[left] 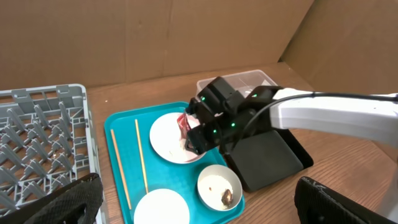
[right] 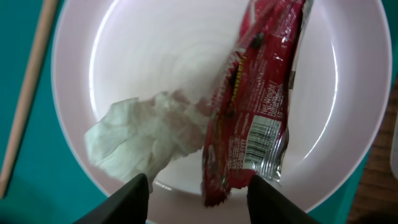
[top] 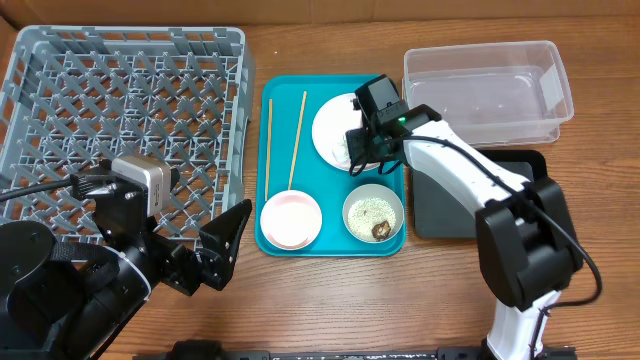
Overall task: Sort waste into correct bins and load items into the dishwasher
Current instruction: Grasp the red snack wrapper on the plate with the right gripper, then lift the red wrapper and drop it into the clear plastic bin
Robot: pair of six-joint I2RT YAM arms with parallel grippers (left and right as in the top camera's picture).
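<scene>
Between the jaws of the right gripper [right: 198,186] we are seeing the lower end of the red wrapper [right: 255,93]; jaws are standing partly open; one finger [right: 134,196] is sitting clear of the foil on the tissue side, the other is overlapping the foil's edge; we are not seeing a clamp, so nothing is being held. Wrapper is lying lengthwise on the white plate [right: 155,50], running away from the jaws toward the far rim; crumpled tissue [right: 143,134] is lying against it, just ahead of the clear finger. Plate is sitting on the teal tray [right: 25,180]; one chopstick [right: 31,81] is showing well off to the tissue side of the jaws.

From overhead we are reading the rest; both chopsticks [top: 269,140] are lying side by side on the tray, beyond the plate from the right jaws; pink bowl [top: 291,220] and white bowl [top: 373,215] are sitting at the tray's other end, apart from those jaws; the white one is holding rice grains [top: 368,208] and a brown scrap [top: 381,230]. Clear tub [top: 490,85] and black tray [top: 445,205] are lying behind the right wrist, off the teal tray.

Left gripper [top: 215,248] is hovering with jaws spread fully wide and empty; dish rack [top: 120,110] is lying just beside its jaws; teal tray is lying ahead of them.
</scene>
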